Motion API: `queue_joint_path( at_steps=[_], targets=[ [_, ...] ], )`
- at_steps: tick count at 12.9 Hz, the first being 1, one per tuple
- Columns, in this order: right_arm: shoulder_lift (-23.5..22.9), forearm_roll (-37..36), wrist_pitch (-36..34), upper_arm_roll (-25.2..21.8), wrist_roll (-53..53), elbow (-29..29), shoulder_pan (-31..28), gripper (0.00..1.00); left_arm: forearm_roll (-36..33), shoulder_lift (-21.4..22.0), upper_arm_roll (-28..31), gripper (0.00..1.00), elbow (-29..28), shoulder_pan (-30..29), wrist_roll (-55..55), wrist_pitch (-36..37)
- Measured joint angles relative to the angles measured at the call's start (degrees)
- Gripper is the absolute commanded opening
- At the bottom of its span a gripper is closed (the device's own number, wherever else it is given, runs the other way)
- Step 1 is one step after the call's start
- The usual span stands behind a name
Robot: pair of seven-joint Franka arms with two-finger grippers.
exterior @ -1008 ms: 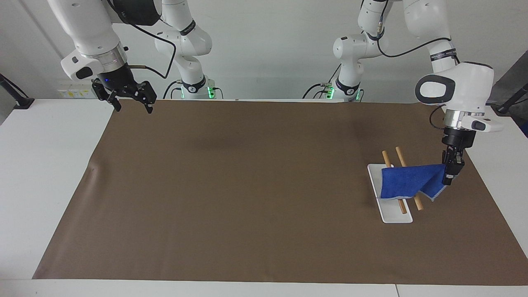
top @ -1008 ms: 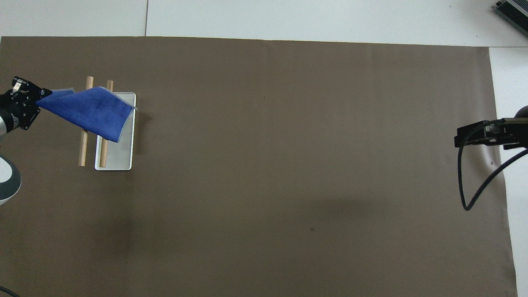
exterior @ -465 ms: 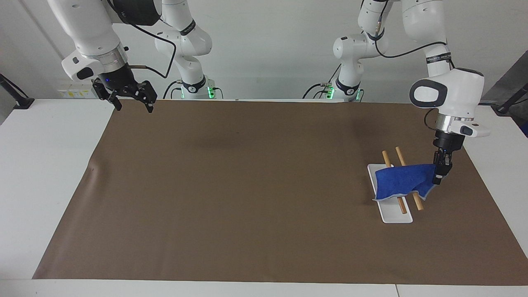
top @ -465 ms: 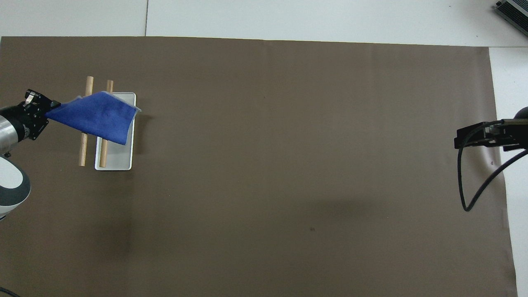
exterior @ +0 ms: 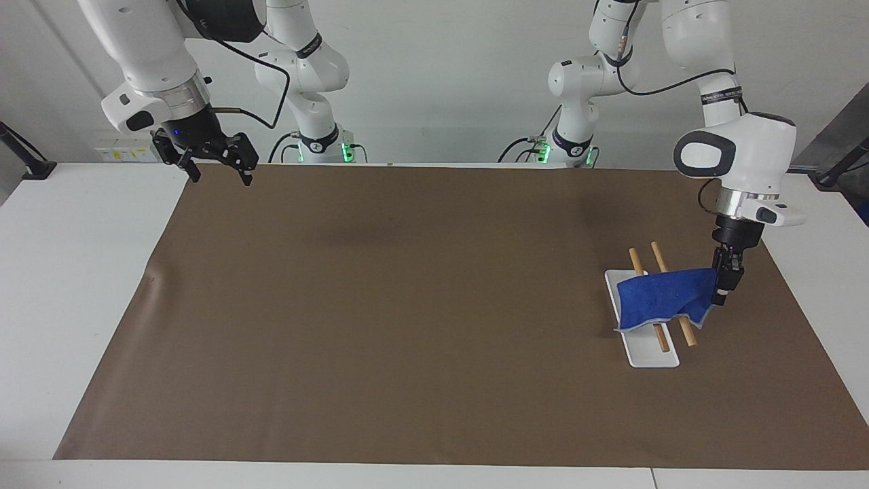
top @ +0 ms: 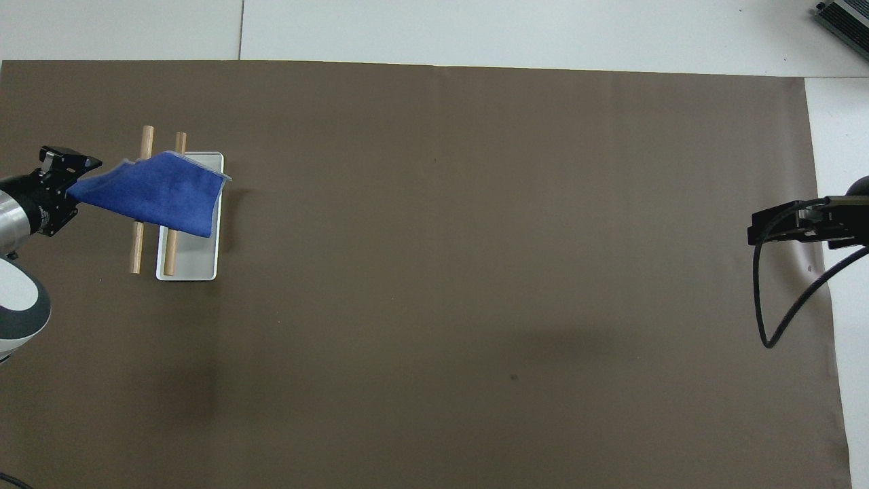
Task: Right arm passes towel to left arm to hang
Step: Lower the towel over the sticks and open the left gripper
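The left gripper (exterior: 724, 285) stands at the towel's (exterior: 662, 299) raised corner in the right part of the facing frame. Whether it clamps that corner or has let it go cannot be told from either view. The royal-blue towel lies draped across two wooden rods (exterior: 655, 253) that span a white tray (exterior: 652, 356). Its held-side corner sits higher than the rest and its pale edge hangs down toward the tray. That placement looks deliberate: the cloth's weight seems to rest on the rods, so the hanging step reads as nearly or fully done, and the gripper's place off the rods' side would let it leave without dragging the cloth. From above, the towel (top: 159, 197) covers the middle of the rods (top: 146, 139), with both rod ends and much of the tray (top: 193, 261) showing. The left gripper (top: 58, 180) is close to the frame's left edge. Moving outward, the brown mat (exterior: 407, 305) is bare across the centre of both frames. The right gripper (exterior: 219, 178) waits in the upper left of the facing frame over the mat's corner, its fingers spread and carrying nothing. In the overhead view the right gripper (top: 781, 227) sits at the frame's right edge. The open room lies upward and outward from the rack; the one snag risk I judge is the cloth's loose corner catching as the left arm lifts.
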State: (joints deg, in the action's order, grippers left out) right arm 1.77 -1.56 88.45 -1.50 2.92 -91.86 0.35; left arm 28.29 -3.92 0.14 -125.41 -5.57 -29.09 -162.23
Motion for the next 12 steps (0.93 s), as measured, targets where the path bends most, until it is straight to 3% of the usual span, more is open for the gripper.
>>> queue_joint_path(
  at_steps=[6, 8, 10, 12],
  targets=[
    [0.00, 0.00, -0.01, 0.01, 0.00, 0.00, 0.01, 1.00, -0.01, 0.01, 1.85, 0.91, -0.25, -0.05, 2.03, 0.27],
    [0.00, 0.00, -0.01, 0.01, 0.00, 0.00, 0.01, 1.00, -0.18, 0.10, 2.83, 0.86, -0.23, -0.07, 6.66, 2.10],
    [0.00, 0.00, -0.01, 0.02, 0.00, 0.00, 0.01, 1.00, -4.98, 0.38, 2.88, 0.85, 0.17, -0.07, 9.37, 5.56],
    [0.00, 0.00, -0.01, 0.02, 0.00, 0.00, 0.01, 1.00, -12.99, 0.57, 2.87, 0.85, 3.58, -0.06, 9.37, 14.42]
  ],
)
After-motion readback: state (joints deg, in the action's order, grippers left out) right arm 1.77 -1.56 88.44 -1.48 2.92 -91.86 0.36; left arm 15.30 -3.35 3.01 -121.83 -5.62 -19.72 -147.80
